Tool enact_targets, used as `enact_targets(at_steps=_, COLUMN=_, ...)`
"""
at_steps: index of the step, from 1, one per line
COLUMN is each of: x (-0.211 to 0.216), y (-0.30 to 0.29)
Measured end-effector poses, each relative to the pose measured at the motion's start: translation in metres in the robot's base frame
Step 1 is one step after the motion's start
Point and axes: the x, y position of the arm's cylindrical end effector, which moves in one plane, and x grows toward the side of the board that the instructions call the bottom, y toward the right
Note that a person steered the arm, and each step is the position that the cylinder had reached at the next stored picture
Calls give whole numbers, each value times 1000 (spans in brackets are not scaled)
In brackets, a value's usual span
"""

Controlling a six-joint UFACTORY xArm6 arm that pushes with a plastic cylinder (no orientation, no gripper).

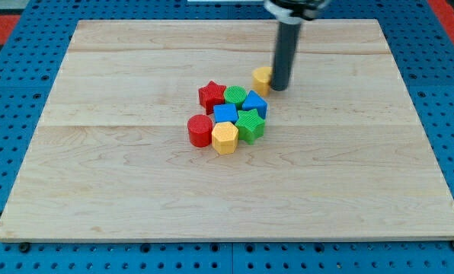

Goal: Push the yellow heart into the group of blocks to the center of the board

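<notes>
The yellow heart (262, 77) lies just above and right of the block group at the board's middle. My tip (279, 88) stands right against the heart's right side, partly covering it. The group holds a red star (211, 94), a green round block (235, 96), a blue block (254, 103), a blue block (225, 113), a green star (250, 124), a red cylinder (199, 130) and a yellow hexagon (225, 138). A small gap separates the heart from the green round block and the blue block below it.
The wooden board (120, 175) lies on a blue pegboard surface (6, 114). The rod's dark shaft (285, 46) rises to the view's top edge.
</notes>
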Motion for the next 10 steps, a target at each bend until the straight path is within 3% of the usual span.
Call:
enact_targets(at_steps=1, x=-29, y=-26)
enact_targets(at_steps=2, x=-33, y=-74)
enact_targets(at_steps=4, x=-36, y=-159)
enact_targets(at_steps=5, x=-7, y=-189)
enact_targets(at_steps=7, x=-12, y=-250)
enact_targets(at_steps=10, x=60, y=-204)
